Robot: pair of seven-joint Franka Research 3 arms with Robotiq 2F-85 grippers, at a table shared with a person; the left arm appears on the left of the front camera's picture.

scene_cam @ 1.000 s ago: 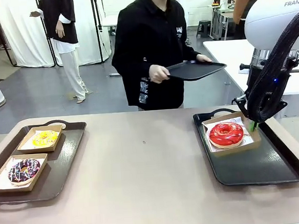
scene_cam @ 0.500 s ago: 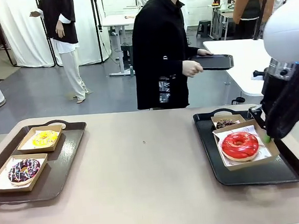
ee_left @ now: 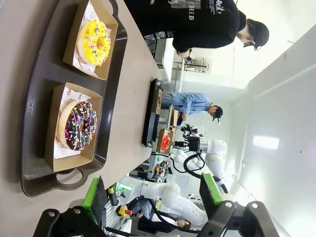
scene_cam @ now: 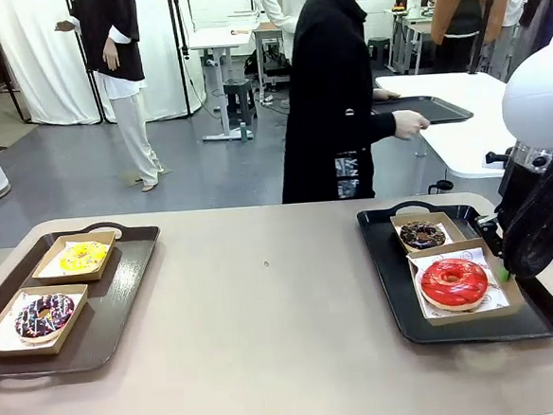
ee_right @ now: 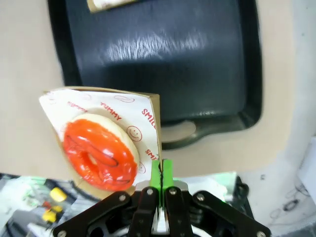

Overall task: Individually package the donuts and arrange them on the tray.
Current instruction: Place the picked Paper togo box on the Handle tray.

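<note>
While my right gripper (ee_right: 161, 173) pinches the edge of the red donut's box (scene_cam: 506, 286), I'm carrying it above the right tray (scene_cam: 386, 276), just in front of the chocolate one (scene_cam: 421, 234). Next: lower it flat, release. Red donut (scene_cam: 454, 282) glossy, intact. Left gripper (ee_left: 154, 195) gapes, idle.

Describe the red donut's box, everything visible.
The box is a shallow brown cardboard tray lined with white paper printed with red "YUMMY", "SMILE" and smiley faces. It holds the red-glazed donut. The right gripper has its jaws shut on the box's edge, green pads pinching the wall and liner. In the front view the box sits over the near part of the right black tray, just in front of the chocolate donut's box. Whether it rests on the tray or is held slightly above it isn't clear.
</note>
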